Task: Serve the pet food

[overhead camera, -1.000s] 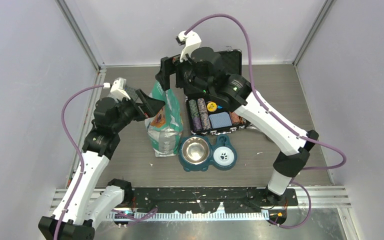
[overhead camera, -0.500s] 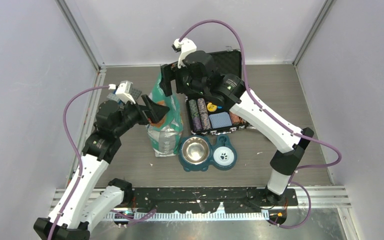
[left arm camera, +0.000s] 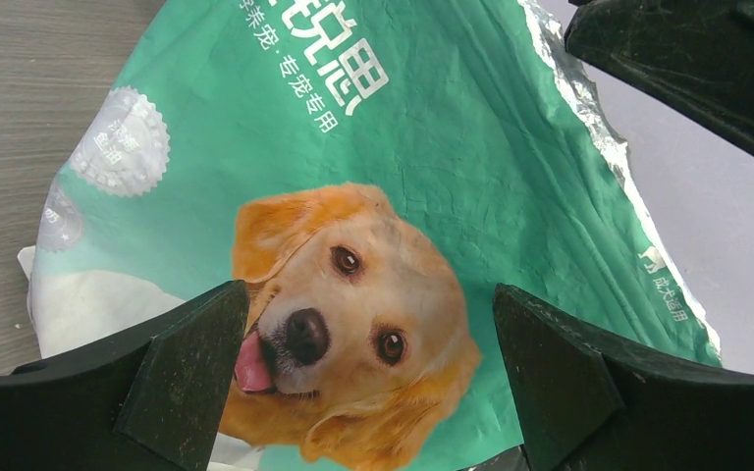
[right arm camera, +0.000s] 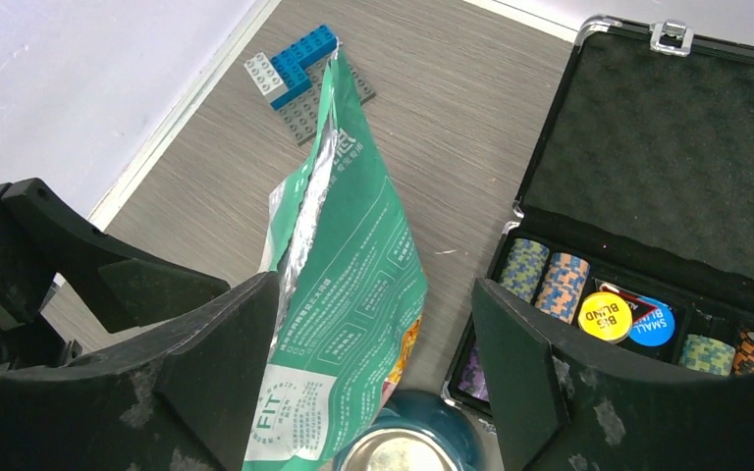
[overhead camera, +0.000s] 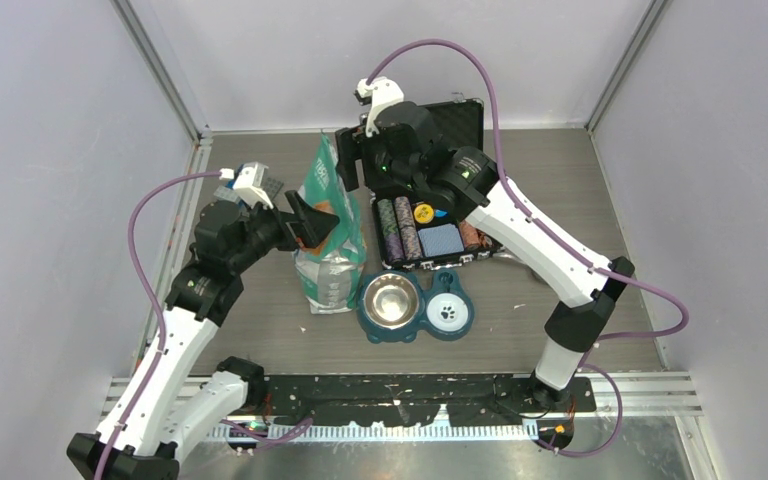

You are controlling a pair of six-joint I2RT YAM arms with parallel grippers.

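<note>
A teal-and-white bag [overhead camera: 328, 235] printed with a golden retriever stands upright on the table, top edge pinched flat; it fills the left wrist view [left arm camera: 353, 196] and shows in the right wrist view [right arm camera: 344, 294]. No kibble shows anywhere. My left gripper [overhead camera: 312, 218] is open beside the bag's left face, jaws on either side of the printed dog [left arm camera: 363, 324], not touching it. My right gripper [overhead camera: 345, 158] is open above the bag's top, jaws apart [right arm camera: 378, 363] with the bag near its left jaw. A teal double bowl [overhead camera: 415, 308] with an empty steel dish [overhead camera: 391, 299] sits right of the bag.
An open black case [overhead camera: 430, 230] of striped poker chips [right arm camera: 545, 275] lies right of the bag, lid [right arm camera: 668, 157] raised behind. A grey plate with blue bricks [right arm camera: 299, 74] lies behind the bag near the left wall. Walls enclose the table on three sides.
The left gripper barely moved, staying beside the bag's left face. The right gripper lowered a little over the bag's top and shifted slightly right.
</note>
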